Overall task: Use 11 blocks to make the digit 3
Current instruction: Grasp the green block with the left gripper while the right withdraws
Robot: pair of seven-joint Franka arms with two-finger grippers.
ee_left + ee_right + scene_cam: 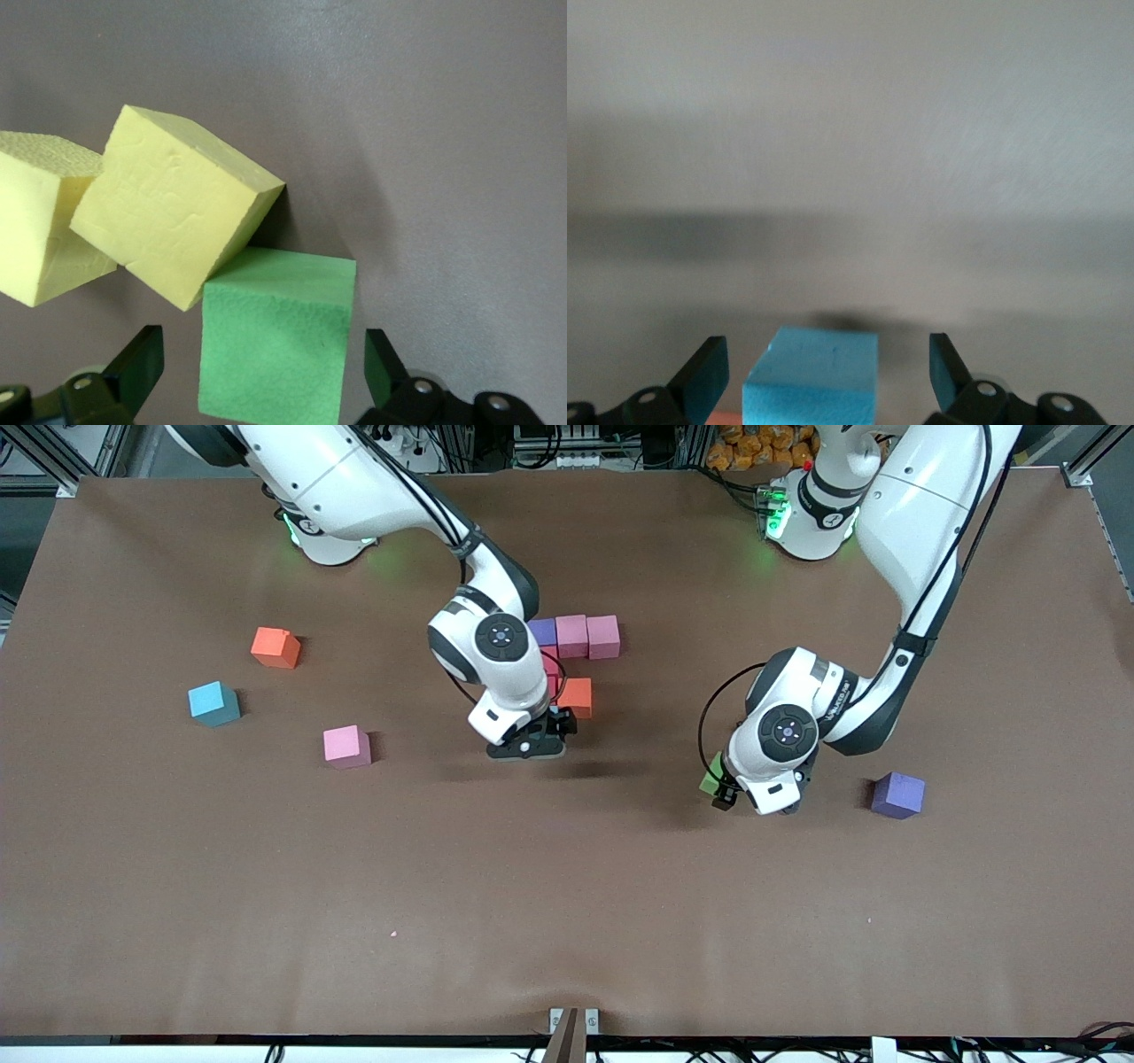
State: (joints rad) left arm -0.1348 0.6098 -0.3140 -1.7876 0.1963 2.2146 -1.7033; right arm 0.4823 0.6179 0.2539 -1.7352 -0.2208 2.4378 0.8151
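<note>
My right gripper [529, 746] is low over the table's middle, open, with a light blue block [812, 376] standing free between its fingers. Just past it, toward the robots, lies a cluster of touching cubes: purple [542, 631], two pink [571, 636] [603, 637], two partly hidden reds [551, 673] and an orange-red [576, 696]. My left gripper [728, 790] is open around a green block [276, 341], with a gap on each side. Two yellow blocks [173, 204] [35, 221] lie beside the green one, hidden under the arm in the front view.
Loose cubes lie toward the right arm's end: orange [275, 647], light blue [213, 703] and pink [346, 746]. A purple cube [897, 794] sits toward the left arm's end, beside the left gripper. The brown table [567, 921] stretches wide toward the front camera.
</note>
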